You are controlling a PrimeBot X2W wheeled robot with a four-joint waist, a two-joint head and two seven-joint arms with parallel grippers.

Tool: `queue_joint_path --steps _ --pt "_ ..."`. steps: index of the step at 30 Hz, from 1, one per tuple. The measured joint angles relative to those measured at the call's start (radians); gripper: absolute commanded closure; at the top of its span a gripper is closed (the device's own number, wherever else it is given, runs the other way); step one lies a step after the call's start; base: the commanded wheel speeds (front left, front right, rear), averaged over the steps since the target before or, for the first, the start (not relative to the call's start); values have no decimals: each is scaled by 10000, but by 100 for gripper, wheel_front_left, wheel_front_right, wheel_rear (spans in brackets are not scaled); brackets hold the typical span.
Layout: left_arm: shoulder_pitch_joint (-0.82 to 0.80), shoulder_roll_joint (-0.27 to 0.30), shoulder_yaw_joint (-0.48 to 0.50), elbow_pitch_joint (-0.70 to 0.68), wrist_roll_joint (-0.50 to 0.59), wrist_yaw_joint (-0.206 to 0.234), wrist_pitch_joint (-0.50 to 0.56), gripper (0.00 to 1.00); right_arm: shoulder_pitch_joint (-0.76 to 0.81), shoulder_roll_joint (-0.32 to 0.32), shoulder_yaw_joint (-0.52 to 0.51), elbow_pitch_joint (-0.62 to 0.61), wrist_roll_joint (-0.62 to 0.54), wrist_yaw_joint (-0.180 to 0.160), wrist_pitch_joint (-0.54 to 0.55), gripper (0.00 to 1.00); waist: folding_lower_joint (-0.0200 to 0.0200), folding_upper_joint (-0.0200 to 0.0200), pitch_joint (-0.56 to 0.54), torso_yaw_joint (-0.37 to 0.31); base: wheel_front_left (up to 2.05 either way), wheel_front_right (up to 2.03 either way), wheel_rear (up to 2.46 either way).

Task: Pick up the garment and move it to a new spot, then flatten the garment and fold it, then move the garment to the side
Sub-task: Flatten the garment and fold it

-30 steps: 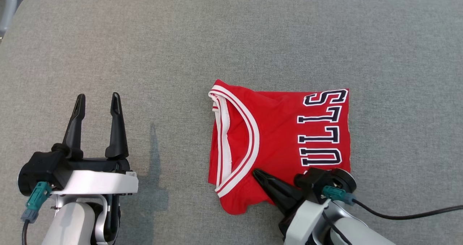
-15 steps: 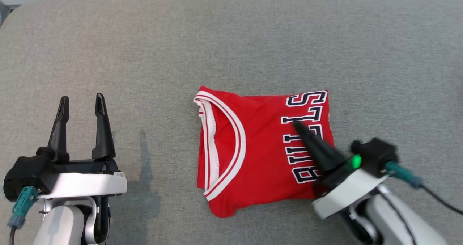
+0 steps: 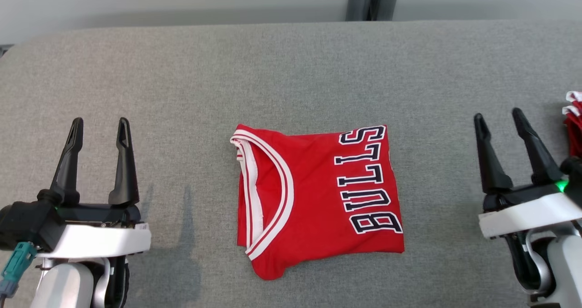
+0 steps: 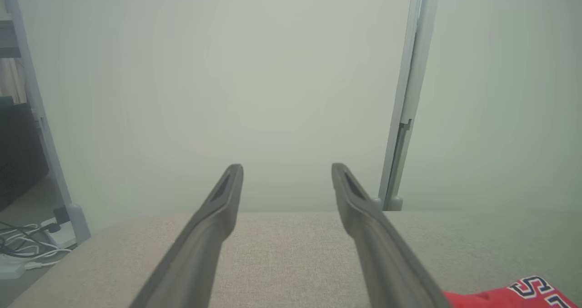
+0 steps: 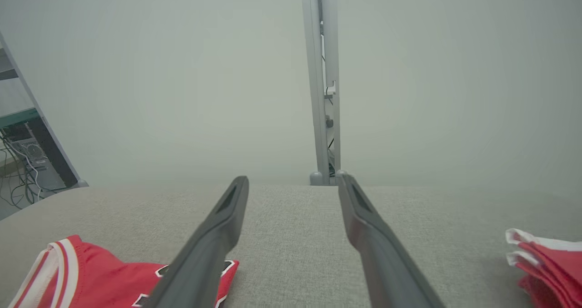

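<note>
Left gripper (image 3: 100, 122): jaws apart, nothing between them; over bare grey surface (image 3: 291, 71), well apart from the cloth.
Right gripper (image 3: 497, 115): jaws apart too, empty; well off to the garment's right.
Garment (image 3: 313, 199): red jersey, folded into a rough rectangle, lying mid-surface between the two grippers and touched by neither.
Fold: looks done (my reading); the move to the side appears to be what remains.
Loose spot: near-left corner (image 3: 268, 269) bulges out past the fold line.
Neighbour: red-and-white pile (image 3: 574, 126) at the far right edge, just beside the right gripper.
Risk 1: a pinch that catches only the top layer would peel the fold open on lifting.
Risk 2: dragging rather than lifting; the textured covering could hold the bottom layer and bunch it.
Risk 3: a one-sided grasp lets the free half droop and unfold.
Risk 4: a move to the right could nudge or snag the pile.
</note>
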State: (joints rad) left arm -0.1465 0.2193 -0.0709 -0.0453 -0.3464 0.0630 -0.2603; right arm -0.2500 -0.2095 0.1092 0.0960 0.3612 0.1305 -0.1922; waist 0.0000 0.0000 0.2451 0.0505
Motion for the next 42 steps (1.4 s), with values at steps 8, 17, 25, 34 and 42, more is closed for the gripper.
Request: queue_joint_path --steps 8,17,25,34,42 --pt "831 173 123 268 313 -79 50 0 736 259 -612 44 -288 0 435 0 0 0 -616 -150 0 0 0" --pt "1543 282 -17 305 274 -44 500 0 1798 491 -895 -238 -525 0 911 0 0 0 -1580 -285 0 0 0" --pt "1977 477 -109 314 265 33 947 0 2445 535 -1164 -851 -825 0 1377 0 0 0 -2227 -343 0 0 0" --pt "2390 594 -176 125 267 169 1315 0 3052 702 -1419 -1532 -1116 0 1873 0 0 0 -2649 -405 0 0 0" --pt "2419 681 -178 42 230 224 1469 0 3172 769 -1452 -1741 -1149 0 2019 0 0 0 -2639 -414 0 0 0"
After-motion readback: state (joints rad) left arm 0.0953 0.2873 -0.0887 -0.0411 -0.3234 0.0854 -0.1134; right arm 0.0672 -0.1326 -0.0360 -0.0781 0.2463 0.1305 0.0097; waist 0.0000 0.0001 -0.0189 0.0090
